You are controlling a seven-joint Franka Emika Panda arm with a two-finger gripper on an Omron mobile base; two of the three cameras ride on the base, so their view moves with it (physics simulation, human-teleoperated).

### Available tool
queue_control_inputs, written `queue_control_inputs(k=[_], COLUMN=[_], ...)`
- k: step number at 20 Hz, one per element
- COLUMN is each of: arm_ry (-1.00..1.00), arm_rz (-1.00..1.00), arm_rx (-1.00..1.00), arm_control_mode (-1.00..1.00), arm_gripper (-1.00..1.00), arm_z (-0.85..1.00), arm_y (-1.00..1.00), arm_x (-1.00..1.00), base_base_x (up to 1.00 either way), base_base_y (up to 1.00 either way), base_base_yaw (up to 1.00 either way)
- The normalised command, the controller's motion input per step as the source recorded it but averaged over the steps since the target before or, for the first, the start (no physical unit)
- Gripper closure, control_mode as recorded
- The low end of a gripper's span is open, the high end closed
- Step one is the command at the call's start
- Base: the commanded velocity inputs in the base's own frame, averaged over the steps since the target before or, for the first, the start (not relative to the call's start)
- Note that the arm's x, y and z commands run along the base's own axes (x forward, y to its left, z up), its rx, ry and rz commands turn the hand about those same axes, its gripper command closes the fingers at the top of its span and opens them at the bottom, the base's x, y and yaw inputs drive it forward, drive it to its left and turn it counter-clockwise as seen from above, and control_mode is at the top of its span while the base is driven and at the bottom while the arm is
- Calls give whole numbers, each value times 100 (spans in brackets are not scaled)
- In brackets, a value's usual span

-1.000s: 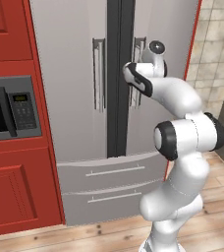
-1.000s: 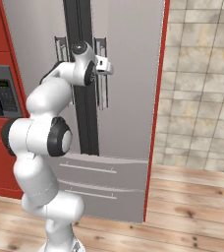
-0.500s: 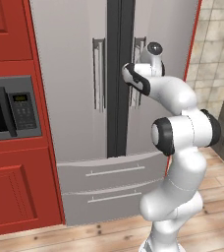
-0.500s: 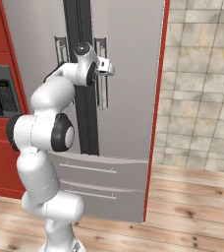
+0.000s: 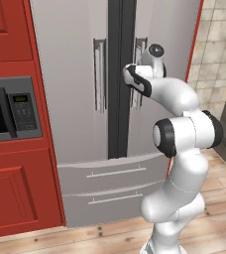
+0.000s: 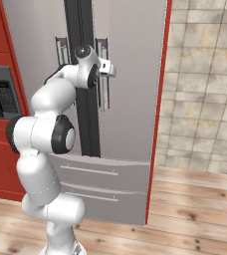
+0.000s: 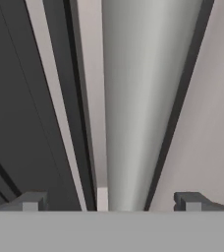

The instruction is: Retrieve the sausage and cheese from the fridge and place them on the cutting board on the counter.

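The fridge (image 5: 75, 74) stands with both grey doors closed, so the sausage and cheese are hidden behind them. My gripper (image 6: 108, 67) is up against the right door's vertical bar handle (image 6: 104, 94). In the hand view the gripper (image 7: 111, 202) is open. The handle (image 7: 138, 98) runs up between the two fingertips (image 7: 33, 201), which stand well apart on either side of it. The dark gap between the doors (image 5: 120, 79) lies just left of the hand. The cutting board and the counter are out of view.
A grey built-in microwave (image 5: 11, 111) sits in red cabinets (image 5: 16, 198) left of the fridge. The left door handle (image 5: 100, 74) and two bottom drawers (image 5: 110, 186) are below and beside my arm. A tiled wall (image 6: 205, 84) and wooden floor (image 6: 195, 214) lie to the right.
The arm's elbow has shifted slightly. The hand stays at the right door handle and the doors have not moved.
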Motion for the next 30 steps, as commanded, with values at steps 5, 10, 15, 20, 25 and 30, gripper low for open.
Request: queue_control_inputs(k=[5, 10, 15, 20, 25, 30], arm_ry=[-6, -14, -2, 0, 0, 1], arm_rz=[0, 0, 0, 0, 0, 0], arm_rx=[0, 3, 8, 1, 0, 0], arm_control_mode=[-100, -100, -100, -100, -100, -100], arm_gripper=[100, 100, 100, 100, 100, 100], arm_z=[-24, 0, 26, 48, 48, 42], arm_y=[3, 0, 4, 0, -39, -99], arm_x=[52, 69, 64, -16, -74, -100], base_base_x=[0, 0, 0, 0, 0, 0], base_base_y=[0, 0, 0, 0, 0, 0], base_base_yaw=[0, 0, 0, 0, 0, 0])
